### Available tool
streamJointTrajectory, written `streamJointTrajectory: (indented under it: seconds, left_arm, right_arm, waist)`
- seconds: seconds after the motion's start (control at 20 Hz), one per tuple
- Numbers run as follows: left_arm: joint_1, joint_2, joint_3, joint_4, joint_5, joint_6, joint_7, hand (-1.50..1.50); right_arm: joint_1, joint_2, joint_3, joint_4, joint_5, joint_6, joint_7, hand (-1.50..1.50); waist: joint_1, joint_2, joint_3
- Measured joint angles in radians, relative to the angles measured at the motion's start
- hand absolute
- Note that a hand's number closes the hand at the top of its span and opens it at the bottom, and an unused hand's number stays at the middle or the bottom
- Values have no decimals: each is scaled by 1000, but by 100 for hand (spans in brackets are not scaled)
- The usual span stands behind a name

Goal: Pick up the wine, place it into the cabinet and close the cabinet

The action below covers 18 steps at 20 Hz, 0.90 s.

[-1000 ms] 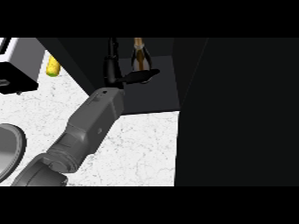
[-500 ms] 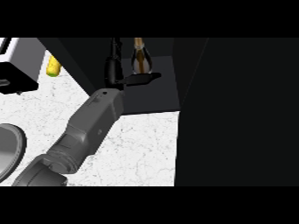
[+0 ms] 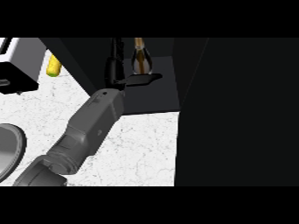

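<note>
Black fills most of the head view: the cabinet [image 3: 158, 94] is a dark box standing on the white marbled counter [image 3: 139, 148], and a broad dark panel [image 3: 249, 113], which may be its door, covers the whole right side from top to bottom. Inside the cabinet's opening stands the wine [image 3: 140, 59], a brownish bottle with a pale label, upright or close to it, set toward the back of the dark interior. The grey left forearm comes in from the lower left and slants up to the cabinet's front edge, where the black left hand [image 3: 134, 80] reaches into the opening just below the bottle. One of its fingers [image 3: 151, 78] sticks out flat to the right at the foot of the wine, while the rest of the hand runs up along the bottle's left side as a dark strip. It is too dark there to tell whether the hand is clasped round the wine or spread beside it, or even whether it touches the bottle. The right hand shows nowhere. At the upper left sits a white toaster [image 3: 10, 61] with dark slots, a yellow corn cob [image 3: 53, 65] lies just beside it near the cabinet's left wall, and a grey rounded bowl [image 3: 0, 153] rests at the left edge of the counter
</note>
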Motion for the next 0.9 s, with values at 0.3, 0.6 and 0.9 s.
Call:
streamJointTrajectory:
  seconds: [0.3, 0.6, 0.9]
  left_arm:
    - [33, 1, -44, -42, 61, -40, -22, -150]
    - [98, 1, -144, -128, 149, -25, 2, -150]
    - [266, 2, -350, -334, 279, 73, 32, -150]
  right_arm:
    - [-9, 11, 1, 3, 2, -11, -5, -150]
    - [-15, 10, 14, 2, 8, -24, 12, -150]
    - [-13, 5, 7, 1, 12, -30, 11, -150]
  waist:
    - [-2, -7, 2]
    - [5, -14, 2]
    - [23, -18, 1]
